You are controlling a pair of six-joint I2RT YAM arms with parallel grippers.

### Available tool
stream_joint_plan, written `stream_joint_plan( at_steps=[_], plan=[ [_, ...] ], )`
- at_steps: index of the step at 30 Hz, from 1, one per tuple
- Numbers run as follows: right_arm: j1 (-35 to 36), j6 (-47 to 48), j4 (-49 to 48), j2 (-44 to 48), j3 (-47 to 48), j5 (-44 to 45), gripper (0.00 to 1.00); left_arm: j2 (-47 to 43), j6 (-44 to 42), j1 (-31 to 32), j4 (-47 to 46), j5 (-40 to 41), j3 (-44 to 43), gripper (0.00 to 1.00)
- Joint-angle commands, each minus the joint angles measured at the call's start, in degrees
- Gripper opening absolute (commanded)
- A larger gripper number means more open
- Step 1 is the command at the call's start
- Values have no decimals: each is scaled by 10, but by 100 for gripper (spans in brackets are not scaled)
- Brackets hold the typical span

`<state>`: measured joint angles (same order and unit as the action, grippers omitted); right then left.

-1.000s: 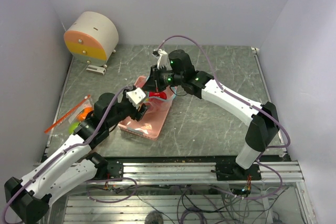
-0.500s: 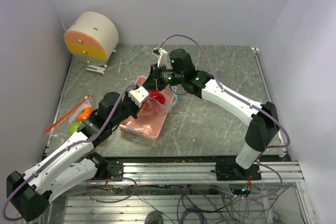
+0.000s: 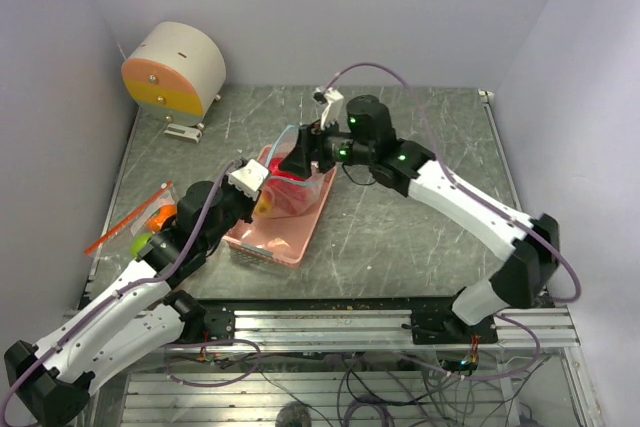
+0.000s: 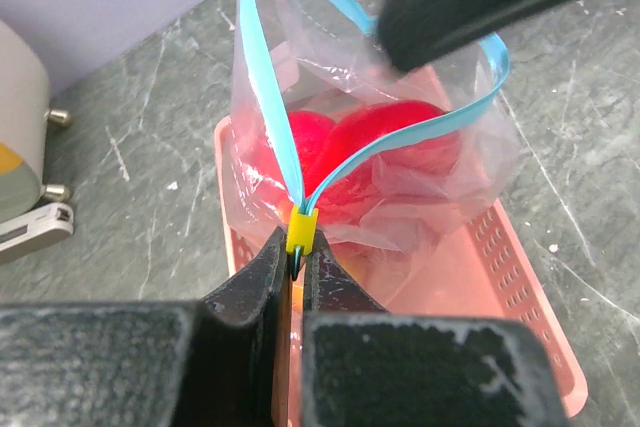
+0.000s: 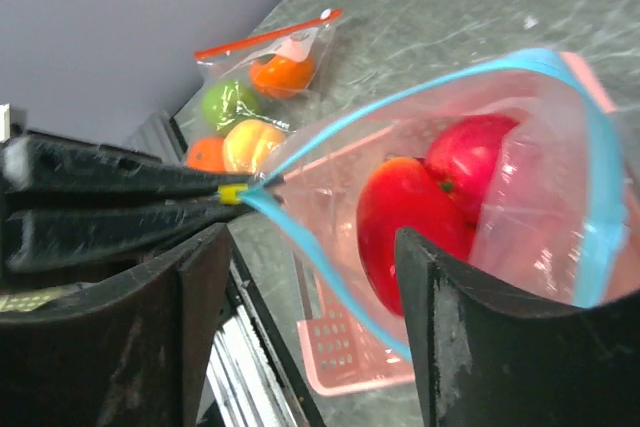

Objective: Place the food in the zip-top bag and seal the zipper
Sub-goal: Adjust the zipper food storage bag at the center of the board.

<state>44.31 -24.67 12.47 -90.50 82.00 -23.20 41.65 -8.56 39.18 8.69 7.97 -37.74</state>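
Above the pink basket (image 4: 520, 287), the zip-top bag (image 4: 380, 177) hangs with its mouth up and spread into a wide loop, two red apples (image 4: 390, 137) resting in its bottom just over the basket's floor. The left gripper (image 4: 297, 267) is pinched tight on the near end of the zipper (image 4: 262, 77), right under the yellow slider (image 4: 301, 230). That grip likely anchors the corner so the mouth stays up and the strip can be run shut.

The right gripper (image 5: 312, 237) hovers over the far side of the basket with its jaws well apart. The bag's mouth shows between them, and nothing looks clamped.

To the left of the basket and well apart from it, an orange (image 5: 280, 72), a green apple (image 5: 228, 102) and a yellow-orange fruit (image 5: 255, 142) lie in a second clear bag with a red strip (image 5: 265, 37). The left arm stretches between them and the basket, so reaching them looks awkward. Beyond the basket's far-left corner sits a cream-and-orange drum (image 3: 175, 67).
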Motion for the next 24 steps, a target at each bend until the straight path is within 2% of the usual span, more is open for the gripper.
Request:
stream_joint_plan(
  at_steps=[1,6,18,24],
  plan=[
    [-3,53,30,91,-23,103,68,-13,18,3,18,46,-16,7],
    [-5,62,73,102,-53,223,69,-14,34,2,27,21,-23,7],
    [-40,50,49,6,-59,169,68,-58,36,3,11,12,-14,7],
    [-51,35,33,-18,-67,131,64,-61,37,3,13,12,-13,7]
  ],
)
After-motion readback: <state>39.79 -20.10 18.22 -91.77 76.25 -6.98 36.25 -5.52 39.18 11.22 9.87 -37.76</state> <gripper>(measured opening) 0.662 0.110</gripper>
